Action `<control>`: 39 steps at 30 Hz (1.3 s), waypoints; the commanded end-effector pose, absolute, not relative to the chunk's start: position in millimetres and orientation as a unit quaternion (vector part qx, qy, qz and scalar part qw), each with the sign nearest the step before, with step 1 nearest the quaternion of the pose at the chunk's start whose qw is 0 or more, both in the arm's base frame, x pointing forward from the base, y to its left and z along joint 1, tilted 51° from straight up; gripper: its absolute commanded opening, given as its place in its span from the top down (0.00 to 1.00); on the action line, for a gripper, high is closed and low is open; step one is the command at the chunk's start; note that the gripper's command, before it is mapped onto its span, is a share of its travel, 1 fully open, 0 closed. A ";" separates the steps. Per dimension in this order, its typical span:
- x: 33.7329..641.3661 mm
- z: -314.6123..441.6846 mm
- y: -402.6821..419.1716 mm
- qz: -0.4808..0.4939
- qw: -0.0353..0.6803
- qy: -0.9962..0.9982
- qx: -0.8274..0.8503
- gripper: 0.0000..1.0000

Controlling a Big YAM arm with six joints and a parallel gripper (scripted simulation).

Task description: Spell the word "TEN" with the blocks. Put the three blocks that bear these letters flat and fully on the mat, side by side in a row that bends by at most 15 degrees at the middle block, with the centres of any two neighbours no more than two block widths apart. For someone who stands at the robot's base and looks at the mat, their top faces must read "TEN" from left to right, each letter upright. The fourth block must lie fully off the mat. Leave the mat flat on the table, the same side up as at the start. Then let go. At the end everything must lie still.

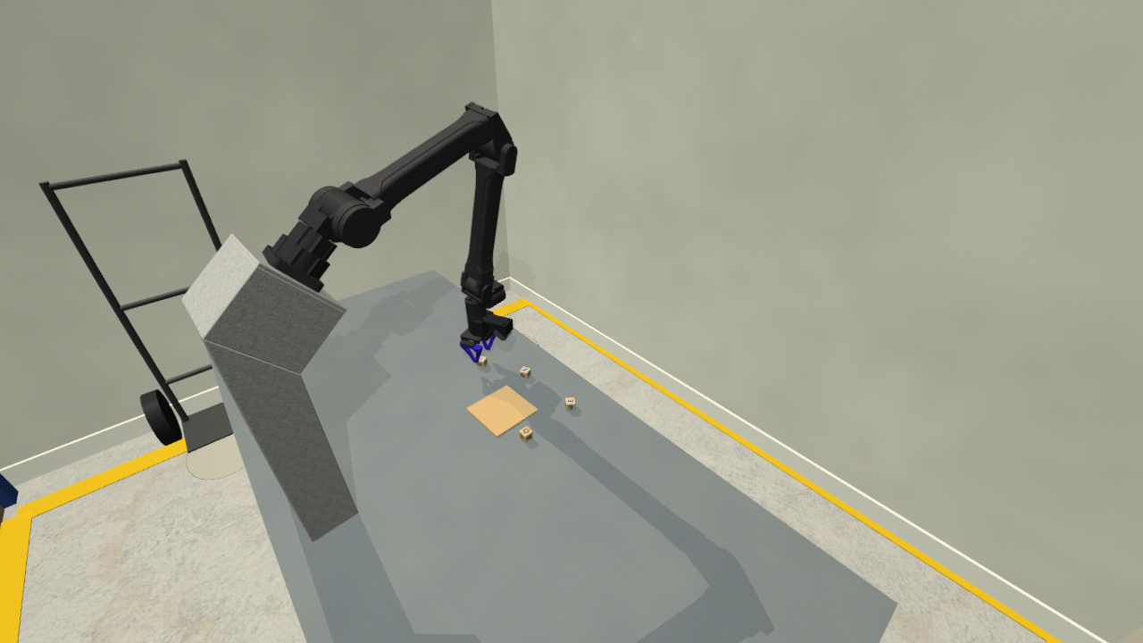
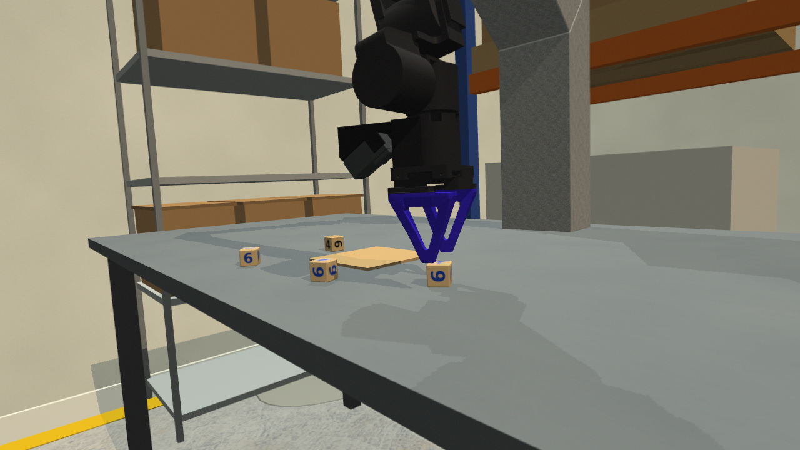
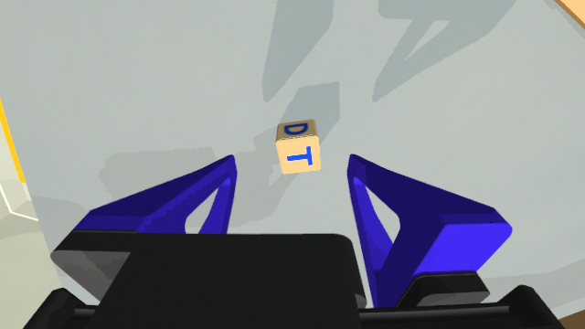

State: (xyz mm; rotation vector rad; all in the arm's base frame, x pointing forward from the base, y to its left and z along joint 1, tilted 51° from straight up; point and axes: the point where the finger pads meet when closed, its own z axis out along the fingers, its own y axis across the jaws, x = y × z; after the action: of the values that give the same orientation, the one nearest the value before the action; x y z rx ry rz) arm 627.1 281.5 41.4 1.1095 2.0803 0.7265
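The T block (image 3: 298,148) (image 2: 439,274) (image 1: 482,360) lies on the grey table, off the tan mat (image 1: 502,411) (image 2: 375,256). Its top face shows a blue T; a side shows D in the wrist view. My gripper (image 3: 292,164) (image 2: 435,258) (image 1: 477,346) is open and empty. It hangs just above the T block, with the fingertips to either side of it and clear of it. Three more blocks lie off the mat: one (image 1: 525,371) (image 2: 323,269) near it, one (image 1: 571,403) (image 2: 249,257) further out, and one (image 1: 525,433) (image 2: 334,243) at the mat's other side.
The robot's grey pedestal (image 1: 271,367) (image 2: 539,112) stands at the table's side. The table's front edge (image 2: 234,305) runs close to the outer blocks. A metal shelf with boxes (image 2: 224,72) stands beyond the table, and a hand truck (image 1: 136,296) stands on the floor.
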 end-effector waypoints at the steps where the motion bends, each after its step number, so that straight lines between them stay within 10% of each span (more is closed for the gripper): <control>1: 636.1 38.8 273.3 0.276 0.337 0.793 0.426 0.29; 38: 656.4 21.5 276.7 0.276 0.336 0.793 0.426 0.29; 39: 656.4 21.5 276.7 0.276 0.336 0.793 0.426 0.73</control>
State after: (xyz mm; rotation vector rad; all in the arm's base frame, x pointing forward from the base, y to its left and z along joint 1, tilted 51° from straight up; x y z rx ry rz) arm 649.9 286.1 22.6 1.1106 2.0804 0.7252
